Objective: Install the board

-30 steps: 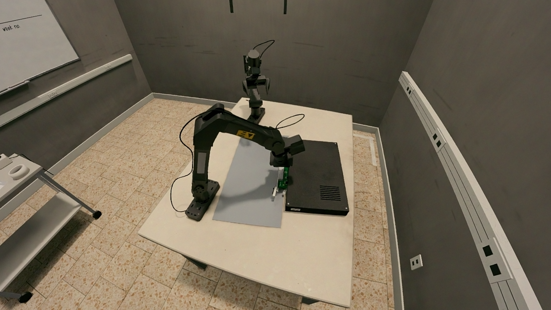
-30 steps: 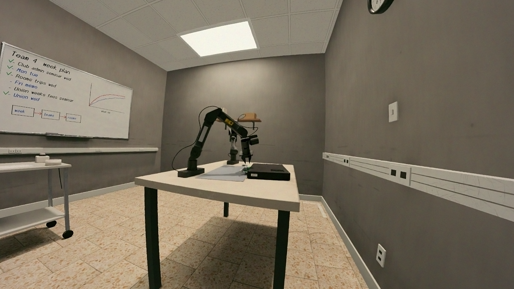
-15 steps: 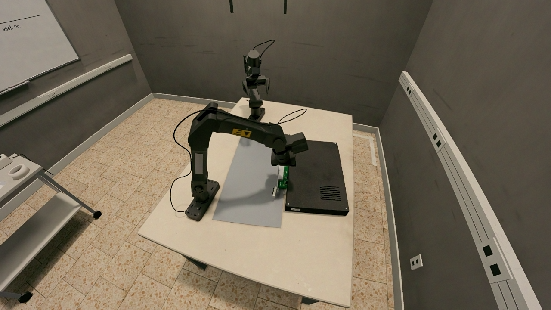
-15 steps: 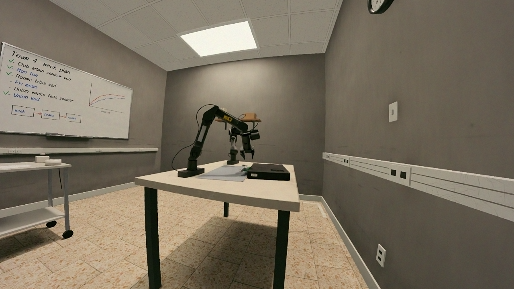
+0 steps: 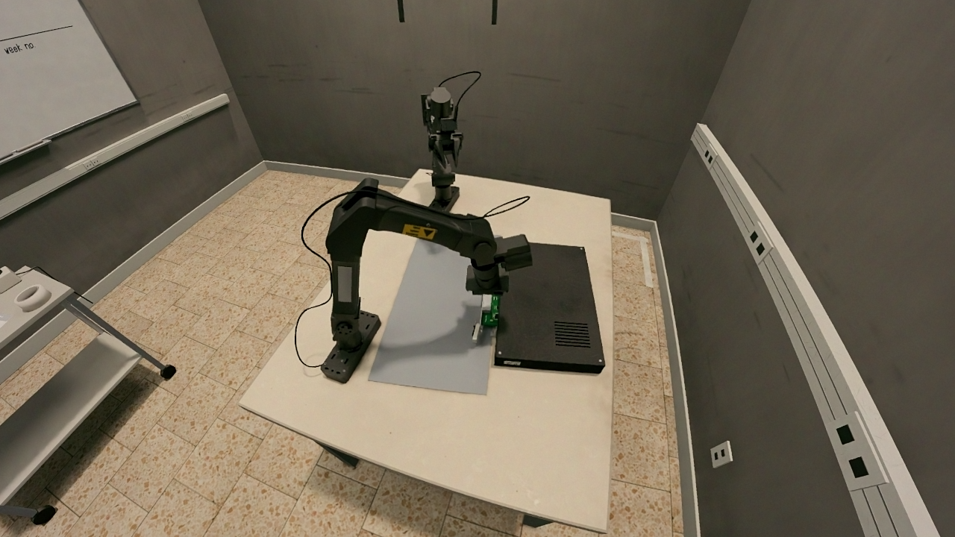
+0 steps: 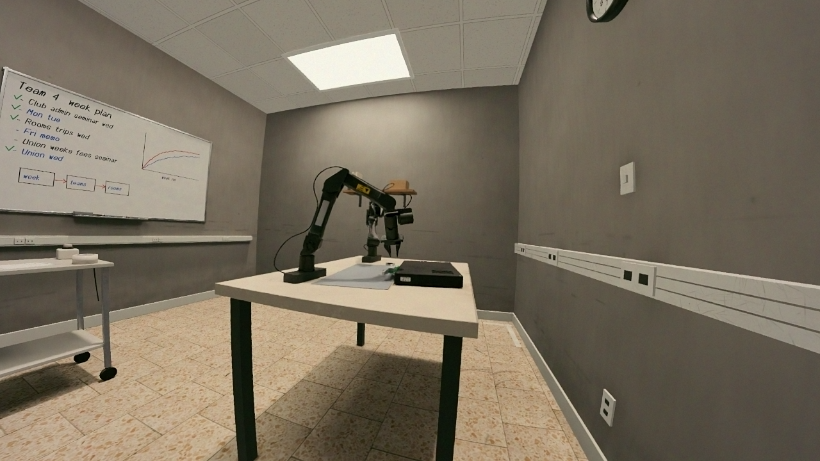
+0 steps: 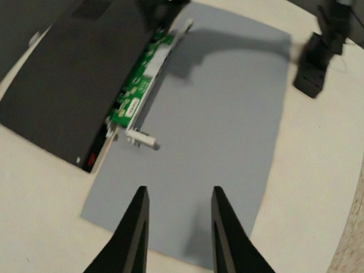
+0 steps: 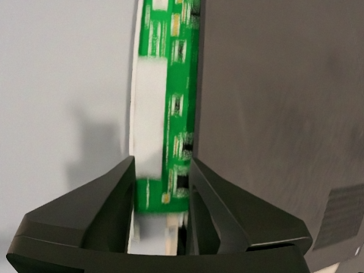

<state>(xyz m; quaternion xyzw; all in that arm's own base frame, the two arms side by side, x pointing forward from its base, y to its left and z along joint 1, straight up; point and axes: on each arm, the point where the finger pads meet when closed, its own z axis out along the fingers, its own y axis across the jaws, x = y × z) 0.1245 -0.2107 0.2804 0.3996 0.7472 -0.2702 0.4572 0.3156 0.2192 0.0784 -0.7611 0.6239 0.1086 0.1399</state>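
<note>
The black enclosure (image 5: 547,300) (image 6: 428,273) (image 7: 68,76) (image 8: 273,95) lies flat on the table. The green board (image 5: 492,310) (image 7: 140,91) (image 8: 178,95) sits component side up in its slot, with a narrow strip and the white panel (image 8: 145,114) still outside. One white lever (image 7: 141,139) (image 5: 476,332) sticks out from the panel over the grey mat (image 5: 427,320) (image 7: 212,125) (image 8: 57,76). My right gripper (image 5: 490,297) (image 6: 393,252) (image 8: 162,166) hovers over the protruding strip, fingers apart astride it, holding nothing. My left gripper (image 7: 180,192) (image 5: 445,152) is high at the far side, partly open and empty.
The right arm's base (image 5: 347,353) (image 7: 312,76) stands on the table beside the mat. The left arm's base (image 5: 444,197) stands at the far edge. The enclosure is near the table's right edge (image 5: 609,300). A cart (image 5: 39,300) stands off to the left.
</note>
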